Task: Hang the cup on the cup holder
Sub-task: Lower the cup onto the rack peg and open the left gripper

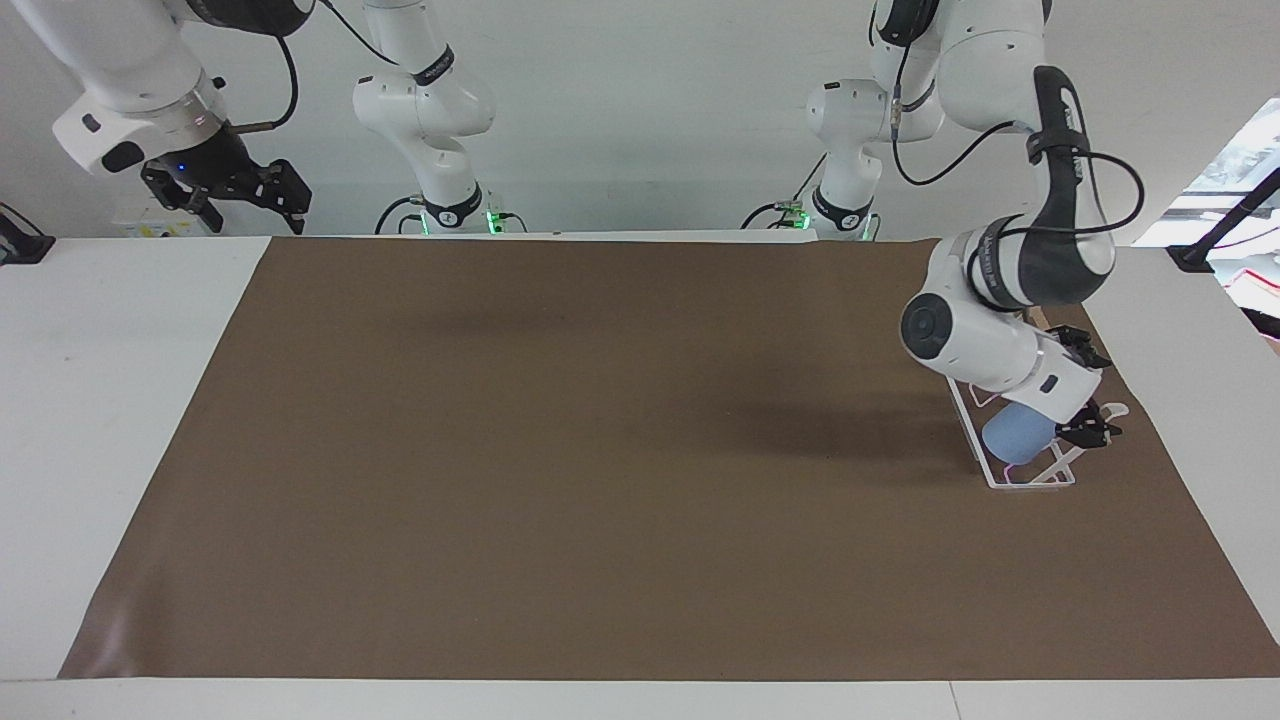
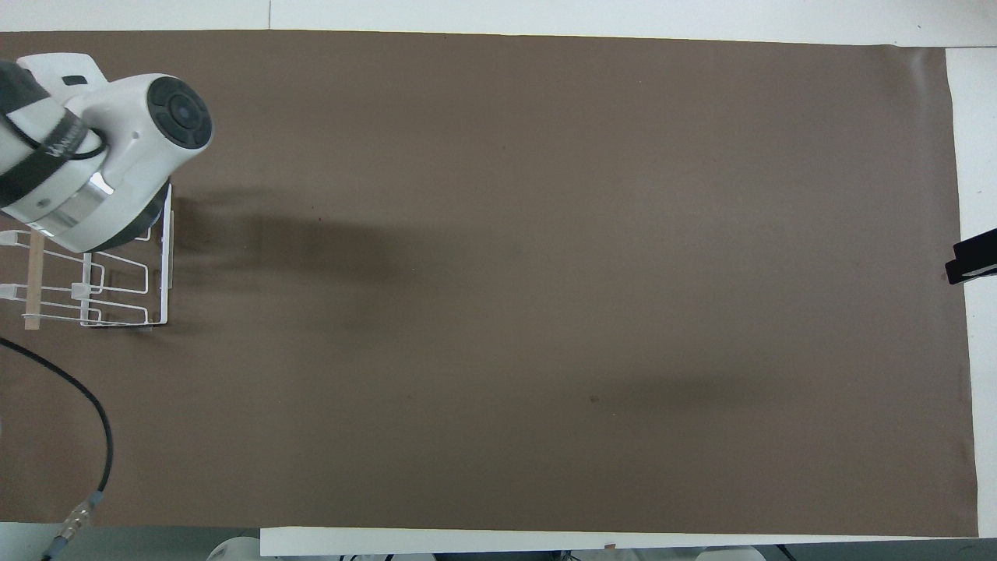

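Note:
The light-blue cup (image 1: 1012, 438) rests tilted on the white wire cup holder (image 1: 1000, 478), at the end of the rack farthest from the robots. My left gripper (image 1: 1086, 390) hangs open just above the rack, beside the cup, its fingers (image 1: 1092, 432) spread and closed on nothing. In the overhead view the left wrist (image 2: 101, 156) hides the cup and that gripper; the cup holder (image 2: 117, 290) and its wooden rod (image 2: 34, 280) show below it. My right gripper (image 1: 250, 200) waits open, high over the table's edge at the right arm's end, its tip (image 2: 970, 261) at the overhead view's edge.
A brown mat (image 1: 600, 450) covers most of the white table (image 1: 120, 400). The rack stands near the mat's edge at the left arm's end. A black cable (image 2: 93, 421) from the left arm hangs over the mat's near corner.

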`<action>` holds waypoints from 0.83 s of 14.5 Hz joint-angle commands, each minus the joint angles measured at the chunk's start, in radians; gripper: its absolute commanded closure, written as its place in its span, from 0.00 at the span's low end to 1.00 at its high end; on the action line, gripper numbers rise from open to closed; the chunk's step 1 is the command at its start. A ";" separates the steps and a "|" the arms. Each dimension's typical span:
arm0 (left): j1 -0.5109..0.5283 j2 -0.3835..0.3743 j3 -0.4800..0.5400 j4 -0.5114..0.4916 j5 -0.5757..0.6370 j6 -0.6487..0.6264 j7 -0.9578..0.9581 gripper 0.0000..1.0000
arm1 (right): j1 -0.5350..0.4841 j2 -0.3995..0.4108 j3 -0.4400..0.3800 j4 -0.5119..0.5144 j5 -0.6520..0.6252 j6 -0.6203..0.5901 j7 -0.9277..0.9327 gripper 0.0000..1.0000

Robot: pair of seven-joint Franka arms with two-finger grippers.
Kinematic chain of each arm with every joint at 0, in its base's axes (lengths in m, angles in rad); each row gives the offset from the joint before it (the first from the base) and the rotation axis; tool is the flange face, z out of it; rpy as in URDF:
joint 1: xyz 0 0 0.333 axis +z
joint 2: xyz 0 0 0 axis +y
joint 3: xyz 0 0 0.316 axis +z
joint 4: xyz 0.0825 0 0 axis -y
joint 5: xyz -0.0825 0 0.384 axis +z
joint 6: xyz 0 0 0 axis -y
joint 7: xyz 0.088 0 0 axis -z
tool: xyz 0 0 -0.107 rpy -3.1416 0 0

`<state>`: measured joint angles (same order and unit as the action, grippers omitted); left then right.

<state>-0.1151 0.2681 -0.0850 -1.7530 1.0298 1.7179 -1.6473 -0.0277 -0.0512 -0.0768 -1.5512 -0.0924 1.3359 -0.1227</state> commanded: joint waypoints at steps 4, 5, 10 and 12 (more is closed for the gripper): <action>0.054 -0.099 -0.002 -0.063 -0.203 0.058 0.323 0.00 | 0.005 -0.016 -0.001 -0.021 -0.012 0.003 -0.006 0.01; 0.052 -0.108 -0.004 -0.071 -0.205 0.046 0.361 0.00 | 0.005 -0.016 -0.001 -0.021 -0.012 0.003 -0.006 0.01; 0.061 -0.292 -0.004 -0.161 -0.410 0.042 0.693 0.00 | 0.005 -0.016 -0.001 -0.021 -0.012 0.003 -0.006 0.01; 0.064 -0.372 -0.001 -0.204 -0.518 0.022 0.818 0.00 | 0.005 -0.016 -0.001 -0.021 -0.012 0.003 -0.008 0.01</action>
<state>-0.0669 0.0280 -0.0842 -1.8570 0.6019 1.7414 -0.9506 -0.0277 -0.0512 -0.0768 -1.5512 -0.0924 1.3359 -0.1227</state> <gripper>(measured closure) 0.000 0.004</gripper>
